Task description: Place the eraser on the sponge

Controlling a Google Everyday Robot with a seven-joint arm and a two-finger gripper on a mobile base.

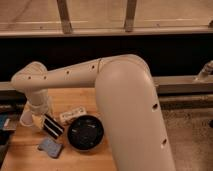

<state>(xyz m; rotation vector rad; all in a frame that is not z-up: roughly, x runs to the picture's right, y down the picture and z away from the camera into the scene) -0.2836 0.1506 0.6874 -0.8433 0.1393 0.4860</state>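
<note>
The pincer point(45, 119) grasps the eraser point(53, 126) at a tilt, the sponge point(50, 147) lying just below it. Let go like this, the eraser may land edge-first; it could then slide off toward the black bowl point(85, 132) beside the pincer.

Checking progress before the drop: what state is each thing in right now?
gripper: low at the left, jaws shut on the eraser
eraser: held tilted, apart from the sponge, not on it
sponge: lying flat, nothing on it
black bowl: upright, looks empty
white tube: lying on its side
cup: upright
</note>
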